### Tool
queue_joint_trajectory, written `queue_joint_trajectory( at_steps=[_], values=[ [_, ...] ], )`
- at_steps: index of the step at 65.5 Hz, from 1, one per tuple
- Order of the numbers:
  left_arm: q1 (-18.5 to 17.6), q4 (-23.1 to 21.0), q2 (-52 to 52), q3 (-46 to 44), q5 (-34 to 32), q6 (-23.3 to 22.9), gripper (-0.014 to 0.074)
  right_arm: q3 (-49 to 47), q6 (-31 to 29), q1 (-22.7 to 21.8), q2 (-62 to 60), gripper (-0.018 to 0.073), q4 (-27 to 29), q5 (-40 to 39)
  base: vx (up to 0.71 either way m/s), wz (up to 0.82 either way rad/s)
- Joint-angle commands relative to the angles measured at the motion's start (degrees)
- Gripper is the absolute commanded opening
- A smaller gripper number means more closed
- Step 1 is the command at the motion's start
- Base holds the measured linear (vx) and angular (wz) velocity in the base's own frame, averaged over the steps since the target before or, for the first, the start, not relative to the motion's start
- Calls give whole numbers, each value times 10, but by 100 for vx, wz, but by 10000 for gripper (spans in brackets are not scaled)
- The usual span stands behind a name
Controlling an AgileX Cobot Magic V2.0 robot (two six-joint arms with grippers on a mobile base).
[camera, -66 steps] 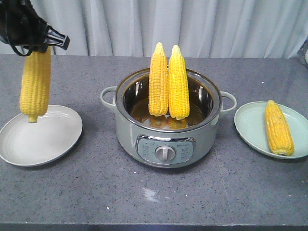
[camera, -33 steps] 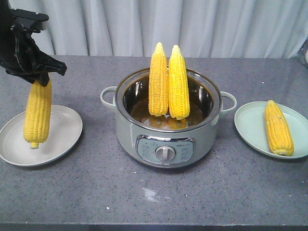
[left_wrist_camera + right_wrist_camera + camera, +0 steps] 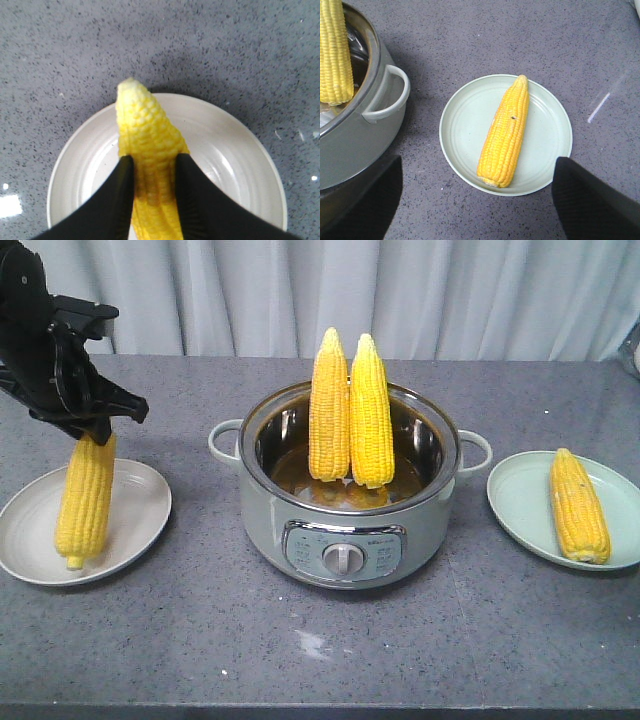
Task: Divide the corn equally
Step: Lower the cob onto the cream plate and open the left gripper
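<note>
Left wrist cam: L pincer (image 3: 155, 160) clamped on cob (image 3: 145, 125) over plate (image 3: 240, 150); only right wrist cam shows R pincer (image 3: 477, 161), apart

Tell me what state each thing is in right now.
left gripper: shut on held cob
held cob: upright, lower end at white plate
white plate: under held cob
pot: lidless
pot cobs: standing upright, side by side
green plate: holds one cob
lying cob: flat on green plate
right gripper: open, empty
</note>
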Motion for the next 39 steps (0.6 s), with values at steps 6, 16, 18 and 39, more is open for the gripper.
queue_joint_trajectory(
  at_steps=[6, 16, 18, 39],
  values=[
    [0, 5, -25, 8, 1, 1, 101, -13, -2, -2, -9, 594, 9, -32, 0, 0],
    [0, 18, -25, 8, 1, -1, 149, -13, -2, -2, -9, 594, 9, -32, 0, 0],
    [0, 18, -25, 8, 1, -1, 166, -13, -2, -2, -9, 594, 9, -32, 0, 0],
    [0, 18, -28, 8, -8, -1, 582, -13, -1, -2, -9, 594, 9, -32, 0, 0]
  ],
)
